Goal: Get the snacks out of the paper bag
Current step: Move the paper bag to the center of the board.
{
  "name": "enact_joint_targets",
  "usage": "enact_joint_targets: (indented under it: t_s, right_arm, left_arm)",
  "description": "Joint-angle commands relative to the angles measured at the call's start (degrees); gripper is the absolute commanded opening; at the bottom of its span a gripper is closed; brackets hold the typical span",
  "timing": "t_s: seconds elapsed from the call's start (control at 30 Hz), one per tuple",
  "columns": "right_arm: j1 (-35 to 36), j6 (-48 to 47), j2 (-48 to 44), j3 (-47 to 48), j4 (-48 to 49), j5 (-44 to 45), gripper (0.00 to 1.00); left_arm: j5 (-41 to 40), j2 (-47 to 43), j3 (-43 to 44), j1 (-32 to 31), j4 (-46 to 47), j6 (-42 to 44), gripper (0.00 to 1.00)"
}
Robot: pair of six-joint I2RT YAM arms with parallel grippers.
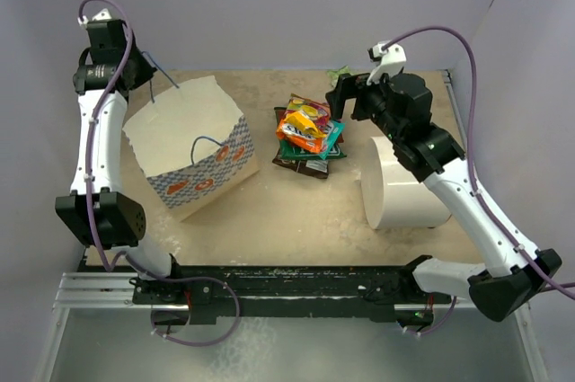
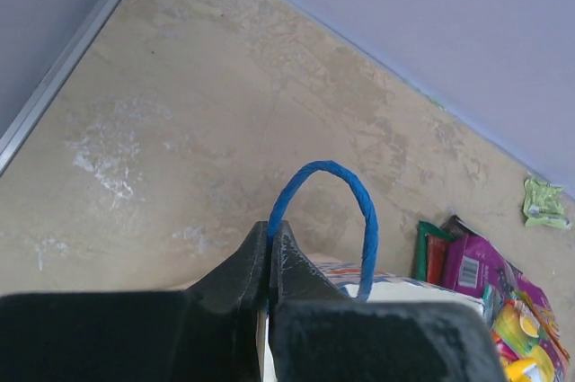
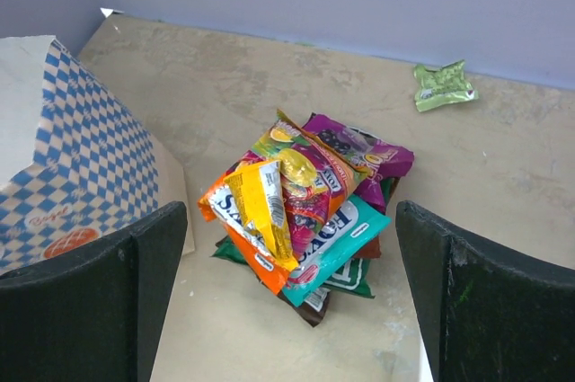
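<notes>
The paper bag (image 1: 193,144), white with blue checks and orange logos, stands tilted at the left of the table. My left gripper (image 1: 145,66) is shut on one of its blue string handles (image 2: 346,184), with the fingertips (image 2: 286,252) pinching the string above the bag's rim (image 2: 395,288). A pile of several snacks (image 1: 308,135) in orange, yellow, magenta, teal and dark green lies on the table to the right of the bag. My right gripper (image 3: 289,220) hangs open above that pile (image 3: 305,202), holding nothing. The bag's checked side (image 3: 72,157) shows at the left of the right wrist view.
A plain white cylinder (image 1: 402,186) lies on its side at the right, under the right arm. A small crumpled light-green packet (image 3: 444,85) lies near the back wall. Purple walls close in the back and sides.
</notes>
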Motion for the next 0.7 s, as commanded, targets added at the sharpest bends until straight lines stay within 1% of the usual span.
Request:
enact_joint_targets:
  t_s: [0.0,0.07,0.17,0.23,0.37,0.43,0.53,0.67]
  right_arm:
    - [0.03,3.23,-2.21,2.7,-1.95,4.44,1.0]
    - [-0.01,3.18,-2.87,2.54,-1.66,9.88,1.0]
    - [0.04,6.19,-3.35,3.01,-3.33,12.08,1.0]
    - [0.04,6.69,-3.38,3.68,-5.41,15.38,1.0]
    - [0.04,8.11,-3.5,5.05,-9.12,14.92,1.0]
    - [0.02,8.1,-3.99,5.21,-10.25,13.59,1.0]
    - [0.0,7.81,-4.99,6.41,-13.08,13.34,1.0]
    - [0.01,7.19,-7.95,7.54,-16.89,16.42,1.0]
  left_arm:
    - [2.7,0.46,4.94,1.01,4.48,3.12,0.05]
    - [3.42,-0.93,3.82,1.01,4.36,3.25,0.18]
    - [4.07,-4.04,1.84,1.01,4.27,3.43,0.49]
    - [4.4,-6.03,1.01,0.97,4.54,4.24,0.61]
    - [1.8,-8.79,2.7,1.01,0.74,5.45,0.85]
    - [1.65,-10.26,4.1,0.99,-1.77,5.81,0.93]
    - [3.62,-13.36,5.27,1.02,-4.36,6.73,1.0]
    - [11.97,-20.02,5.1,0.9,-2.35,11.42,0.99]
